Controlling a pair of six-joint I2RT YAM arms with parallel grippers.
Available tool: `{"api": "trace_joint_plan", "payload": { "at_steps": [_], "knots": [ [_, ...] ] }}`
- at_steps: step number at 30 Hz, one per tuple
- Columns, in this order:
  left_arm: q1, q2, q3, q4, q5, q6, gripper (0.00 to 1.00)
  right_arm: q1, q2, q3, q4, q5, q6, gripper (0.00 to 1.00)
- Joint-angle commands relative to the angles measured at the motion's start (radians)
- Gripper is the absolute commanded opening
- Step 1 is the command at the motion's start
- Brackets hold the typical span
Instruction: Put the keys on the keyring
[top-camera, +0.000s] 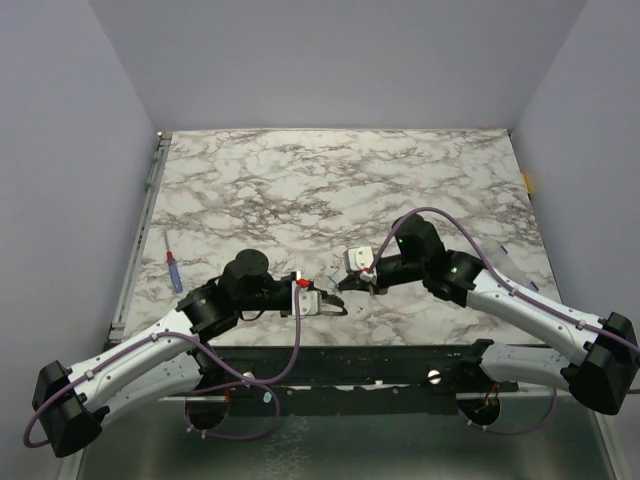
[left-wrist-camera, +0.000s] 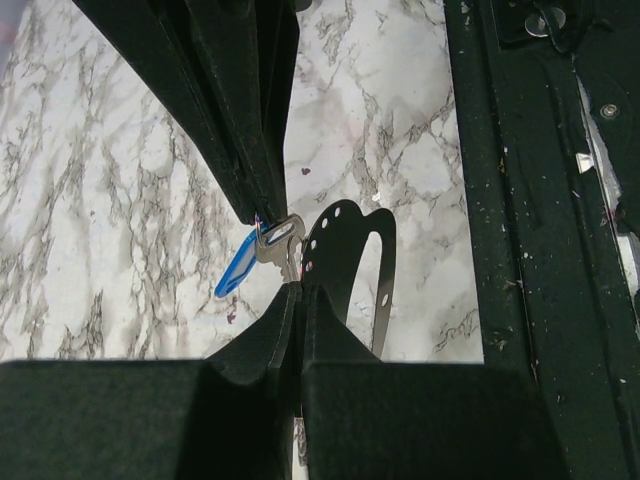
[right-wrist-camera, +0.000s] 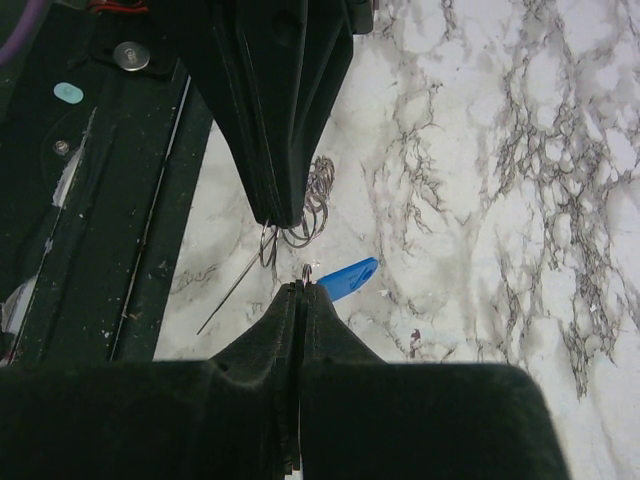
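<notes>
Partly hidden keys (left-wrist-camera: 275, 240) and keyring (right-wrist-camera: 318, 200)

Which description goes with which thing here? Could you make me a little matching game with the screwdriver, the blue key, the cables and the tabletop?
Things:
1 screwdriver
2 blue-headed key
3 cables
4 tabletop

Descriptions:
A purple
B white marble with grey veins
C lying alone near the tabletop's left edge
D at the meeting tips of the left gripper and right gripper

Pairs: 1-C, 2-D, 3-A, 4-B
</notes>
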Motion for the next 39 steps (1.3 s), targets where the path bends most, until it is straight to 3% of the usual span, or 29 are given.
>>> {"api": "trace_joint_plan", "payload": {
  "at_steps": [1,39],
  "knots": [
    [-0.011,-0.012,-0.012,0.04,0.032,-0.006,0.0,0.01,0.003,0.011,0.029,-0.032,-0.02,0.01],
    [-0.013,0.012,-0.009,0.045,0.042,-0.022,0.0,0.054,0.011,0.006,0.003,-0.081,-0.092,0.01]
  ]
}}
